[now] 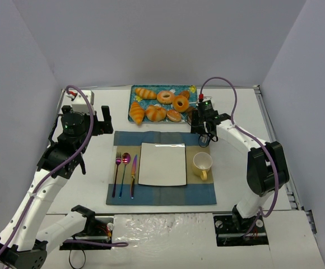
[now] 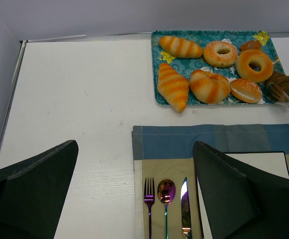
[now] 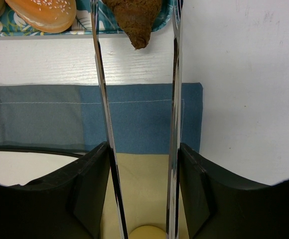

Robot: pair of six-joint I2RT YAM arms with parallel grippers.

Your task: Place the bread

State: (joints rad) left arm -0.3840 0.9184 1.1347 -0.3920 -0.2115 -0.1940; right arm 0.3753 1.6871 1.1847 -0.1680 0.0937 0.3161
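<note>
**R gripper** point(image 3: 142, 164) is closed down on a pair of metal tongs point(image 3: 103, 114). Its fingers still leave both blades wide apart, and the tong tips straddle the bread point(image 3: 134, 20) without pinching it yet. The bread is at the near-right corner of the tray point(image 2: 199, 63), tapered end poking past the near rim over bare worktop point(image 3: 244, 99). Lifted or resting: cannot tell.

**Risks (judged).** The hold will be second-hand, via thin blades, and at the tips only. A tapered, ridged pastry may pivot or slide out if the squeeze is weak, dropping short of the plate point(image 1: 162, 163). The sesame bun point(image 3: 42, 12) lies just left of the bread and could be nudged as it leaves.

**Surroundings, near to far.**
- Placemat point(image 1: 162, 195) w/ fork point(image 1: 117, 168), spoon point(image 1: 125, 162) and knife point(image 1: 133, 174) at left, white square plate at centre.
- Yellow cup point(image 1: 202, 163) just right of the plate, close by the R gripper — likeliest thing to be clipped on a low path.
- L gripper point(image 2: 135, 149) well to the left, wide open, nothing in it.
- Far: golden croissant point(image 2: 173, 85), ring donut point(image 2: 254, 64) etc. on the tray.
</note>
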